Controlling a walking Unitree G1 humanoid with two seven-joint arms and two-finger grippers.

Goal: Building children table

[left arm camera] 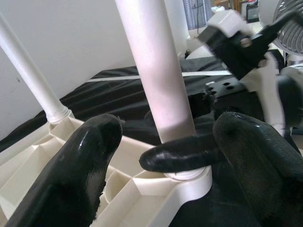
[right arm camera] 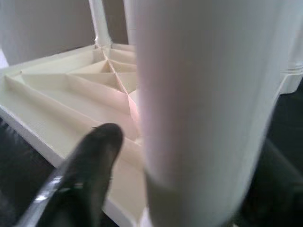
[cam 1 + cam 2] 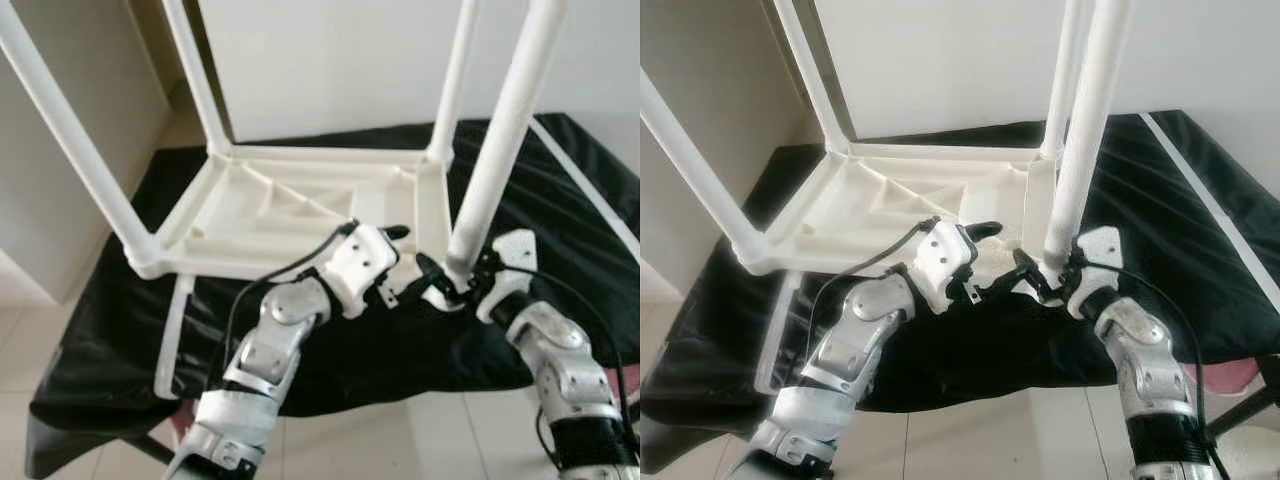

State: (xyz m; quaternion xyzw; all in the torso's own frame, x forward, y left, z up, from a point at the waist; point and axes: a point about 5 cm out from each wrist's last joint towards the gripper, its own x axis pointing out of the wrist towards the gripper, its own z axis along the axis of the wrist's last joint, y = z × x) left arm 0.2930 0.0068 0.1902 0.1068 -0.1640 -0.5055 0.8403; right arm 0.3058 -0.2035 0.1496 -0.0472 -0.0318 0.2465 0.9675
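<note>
Both head eyes look forward and down from above onto the upturned table on the black-draped surface. Each wrist camera sits very close to the near leg, seeing it from opposite sides.

- Upturned table top lies on black cloth; ribbed underside is left open betw. the four legs, reachable from above.
- Near-right leg stands upright at corner socket; that corner is crowded by both grippers.
- Right gripper is open round leg base; left gripper sits just beside it, fingers apart, one finger of the right gripper seen across the socket.
- Near-left leg and far legs slant outward; side approach is blocked there.
- Flat white strip lies on cloth at left edge.
- Cloth right of table is unobstructed except for thin white strip.
</note>
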